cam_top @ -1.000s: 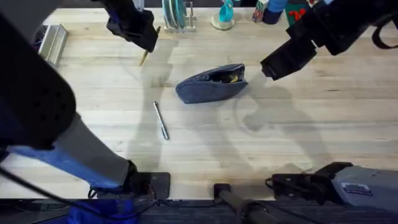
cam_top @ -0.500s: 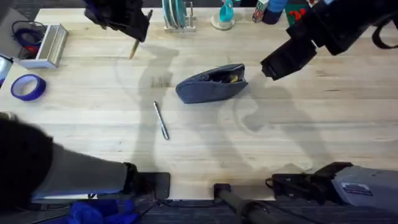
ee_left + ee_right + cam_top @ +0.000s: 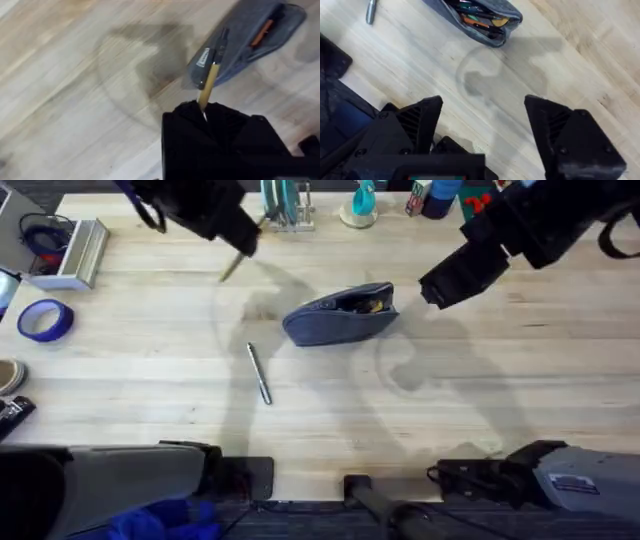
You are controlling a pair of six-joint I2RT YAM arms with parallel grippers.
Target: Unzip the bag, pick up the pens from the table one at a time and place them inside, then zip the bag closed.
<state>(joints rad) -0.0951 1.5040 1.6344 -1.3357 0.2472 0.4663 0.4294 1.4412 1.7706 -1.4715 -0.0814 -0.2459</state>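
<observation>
The pale plank bench [image 3: 500,380] carries the open bag [image 3: 340,315] near its middle, with clutter along the far edge and a roll of blue tape [image 3: 44,320] off to the left. The bag lies with its long axis running left to right, its unzipped mouth gaping toward the right end, where pen-like things already show inside. The silver pen [image 3: 260,373] rests on the bench just beside the bag's left end, on the near side, lying roughly front to back.

The yellow pen [image 3: 231,270] is clamped in the left gripper [image 3: 238,250], held above the far-left part of the bench, its free end pointing down. In the left wrist view the yellow pen [image 3: 210,82] sticks out of the closed gripper [image 3: 202,107] across the view of the bag [image 3: 250,40], but the pen points mostly down toward the bench, not at the opening.

From that gripper the bag lies to the right and nearer; my guess is that the carry must go that way, then tip the pen into the mouth.

The right gripper [image 3: 455,280] hangs with its fingers wide apart just right of the bag's open end, nearer to it than the left.
</observation>
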